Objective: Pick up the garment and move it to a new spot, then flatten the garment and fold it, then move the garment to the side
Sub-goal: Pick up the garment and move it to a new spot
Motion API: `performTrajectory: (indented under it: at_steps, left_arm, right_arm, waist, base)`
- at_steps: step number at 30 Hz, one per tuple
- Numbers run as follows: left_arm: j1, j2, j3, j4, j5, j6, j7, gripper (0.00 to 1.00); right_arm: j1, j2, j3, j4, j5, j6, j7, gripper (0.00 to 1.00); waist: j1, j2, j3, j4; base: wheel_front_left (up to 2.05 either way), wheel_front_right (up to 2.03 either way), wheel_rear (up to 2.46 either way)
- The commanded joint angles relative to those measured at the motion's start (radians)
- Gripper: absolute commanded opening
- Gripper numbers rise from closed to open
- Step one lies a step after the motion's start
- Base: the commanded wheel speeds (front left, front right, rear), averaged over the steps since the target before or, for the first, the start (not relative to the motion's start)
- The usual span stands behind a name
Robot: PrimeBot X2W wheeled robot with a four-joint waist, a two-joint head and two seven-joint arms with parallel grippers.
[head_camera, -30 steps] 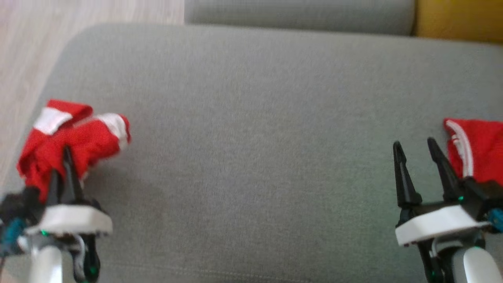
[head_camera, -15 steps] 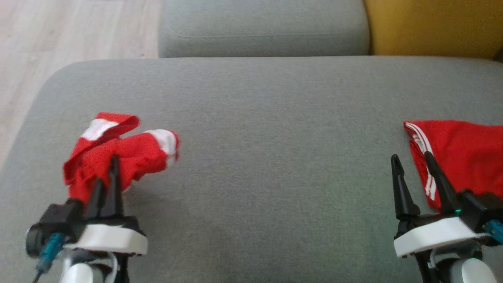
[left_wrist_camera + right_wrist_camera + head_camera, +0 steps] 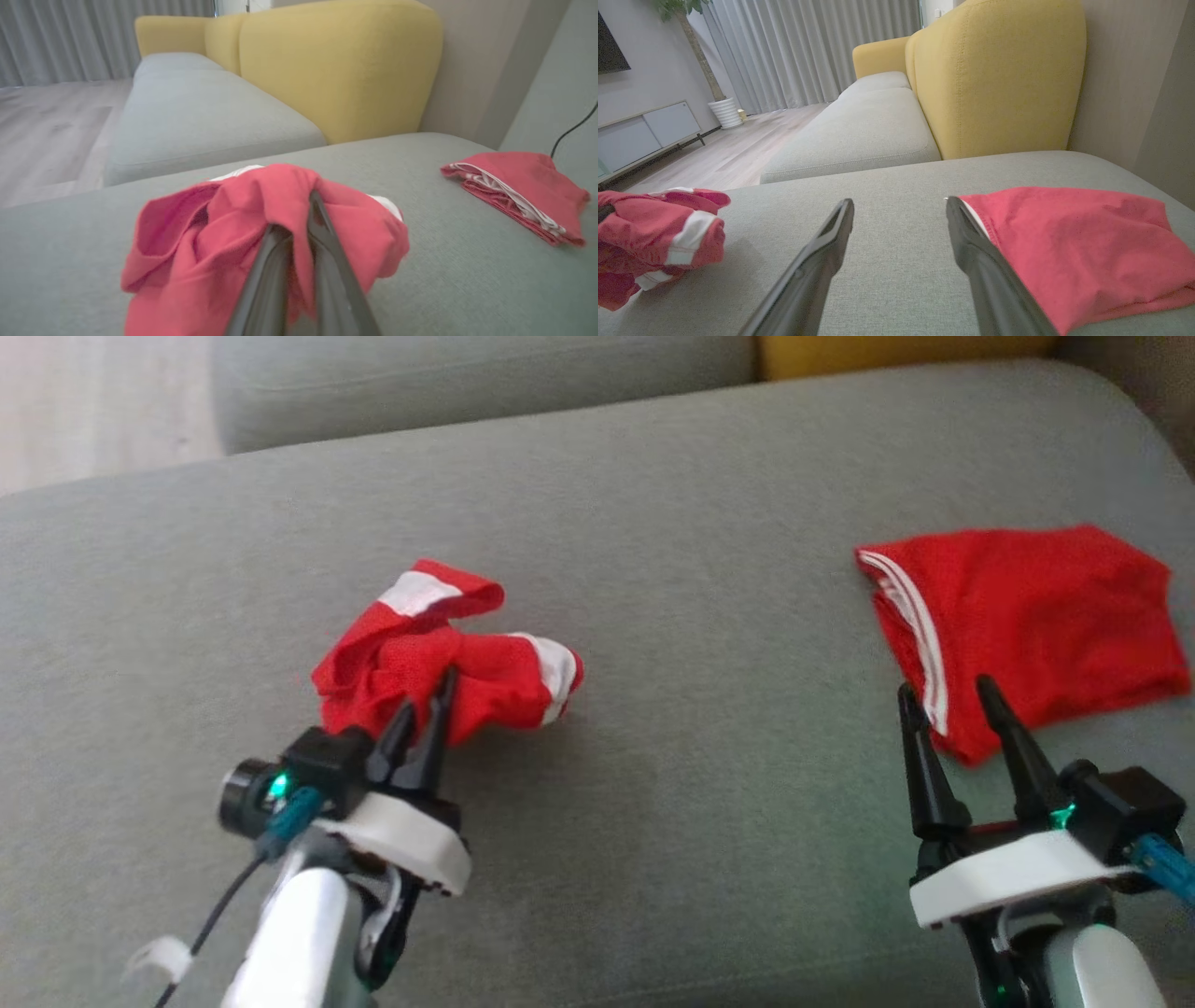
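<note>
- At the front edge of the grey cushion [image 3: 700, 737], left of its middle, the left hand [image 3: 428, 695] has both dark fingers pinched narrow on a fold of the crumpled garment [image 3: 411, 658], which bunches over the fingertips
- At the cushion's front right the right hand [image 3: 945, 689] stands wide and holds nothing, its tips at the near corner of the folded garment [image 3: 1036, 607]
- The step in hand looks like carrying the bundle to a new spot; lift it clear of the cushion rather than drag it, since the weave looks grippy and a one-point pinch on thin cloth may slip
- A good landing is likely the cushion's bare middle, with room to spread; the right hand is best kept off the folded pile and free to take a second corner for flattening
- The crumpled garment is limp red cloth, seemingly a fine mesh knit, with white bands at its hems; it sags and twists into loose loops, so it will not hold a shape
- Toward the cushion's right side the folded garment lies flat in layers, roughly rectangular, with thin white stripes along its left edge
- The cushion itself is tight grey weave, matte, with rounded corners, and probably gives a little under pressure
- Beyond the cushion's far edge sit a second grey seat [image 3: 859, 126], a yellow backrest [image 3: 994, 79] in pebbly fabric with stitched seams, and pale wood floor [image 3: 738, 154]
</note>
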Motion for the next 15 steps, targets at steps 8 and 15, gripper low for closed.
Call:
performTrajectory:
  at_steps: [8, 15]
  left_arm:
    - [-0.108, -0.005, -0.101, 0.128, -0.017, -0.017, -0.018, 0.0]
    - [-0.129, -0.008, -0.177, 0.191, -0.046, -0.02, -0.02, 1.0]
  right_arm:
    - [-0.05, -0.004, 0.033, -0.003, 0.043, 0.007, -0.034, 1.0]
    - [-0.051, -0.004, 0.027, 0.015, 0.051, 0.007, -0.048, 1.0]
  waist:
    - [0.0, -0.0001, 0.071, -0.112]
    - [0.0, -0.0001, 0.072, -0.106]
  base:
    - [0.0, 0.0, 0.0]
    - [0.0, 0.0, 0.0]
